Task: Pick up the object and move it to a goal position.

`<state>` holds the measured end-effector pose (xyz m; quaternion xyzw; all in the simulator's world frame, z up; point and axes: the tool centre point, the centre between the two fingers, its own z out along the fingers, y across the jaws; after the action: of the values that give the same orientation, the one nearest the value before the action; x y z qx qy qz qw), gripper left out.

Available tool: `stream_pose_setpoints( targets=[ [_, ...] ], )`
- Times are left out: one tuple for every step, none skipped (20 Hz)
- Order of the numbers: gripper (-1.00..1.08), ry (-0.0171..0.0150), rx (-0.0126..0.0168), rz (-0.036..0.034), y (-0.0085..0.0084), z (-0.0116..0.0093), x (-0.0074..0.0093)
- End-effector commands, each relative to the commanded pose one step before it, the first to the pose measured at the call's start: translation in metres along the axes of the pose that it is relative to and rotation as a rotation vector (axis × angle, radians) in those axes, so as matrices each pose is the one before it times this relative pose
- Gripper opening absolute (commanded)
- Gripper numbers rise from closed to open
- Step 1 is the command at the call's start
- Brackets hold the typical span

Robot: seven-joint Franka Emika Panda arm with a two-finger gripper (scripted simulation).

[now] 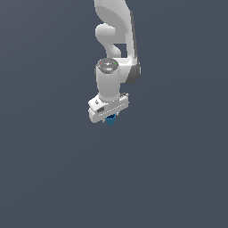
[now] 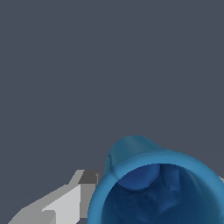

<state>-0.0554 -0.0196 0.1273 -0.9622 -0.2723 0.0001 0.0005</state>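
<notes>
The object (image 1: 111, 120) is a small bright blue piece poking out just under the white gripper (image 1: 110, 116) in the exterior view. In the wrist view the object (image 2: 153, 188) is a hollow blue cup-like shape with an open rim, very near the camera and cut off by the frame edge. It sits between the two fingers of the gripper (image 2: 156, 178). One grey finger (image 2: 72, 199) presses against its rim, and only a sliver of the other finger shows at the frame edge. The gripper is shut on the object. No goal marker is visible.
The white arm (image 1: 116, 40) rises from the gripper to the upper edge of the exterior view. A plain dark grey-blue surface (image 1: 53, 169) fills everything else in both views.
</notes>
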Motion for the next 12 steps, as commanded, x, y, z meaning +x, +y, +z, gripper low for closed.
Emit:
stream_pose_setpoints(
  targets=[
    [-1.00,0.00088,-0.00021,-0.00023,0.00915,-0.02150,0.00693],
    [-1.00,0.00000,0.00000,0.00000,0.00340,-0.00757,0.00257],
    [-1.00,0.00000,0.00000,0.00000,0.00322,-0.00710,0.00245],
    [-1.00,0.00000,0.00000,0.00000,0.00304,-0.00663,0.00233],
    [-1.00,0.00000,0.00000,0.00000,0.00286,-0.00615,0.00221],
    [-1.00,0.00000,0.00000,0.00000,0.00268,-0.00568,0.00208],
    [-1.00,0.00000,0.00000,0.00000,0.00249,-0.00523,0.00194],
    [-1.00,-0.00046,-0.00015,-0.00001,0.00226,-0.00460,0.00188],
    [-1.00,0.00000,0.00000,0.00000,0.00209,-0.00431,0.00164],
    [-1.00,0.00000,0.00000,0.00000,0.00189,-0.00385,0.00149],
    [-1.00,0.00000,0.00000,0.00000,0.00168,-0.00339,0.00134],
    [-1.00,0.00000,0.00000,0.00000,0.00148,-0.00293,0.00119]
  ],
)
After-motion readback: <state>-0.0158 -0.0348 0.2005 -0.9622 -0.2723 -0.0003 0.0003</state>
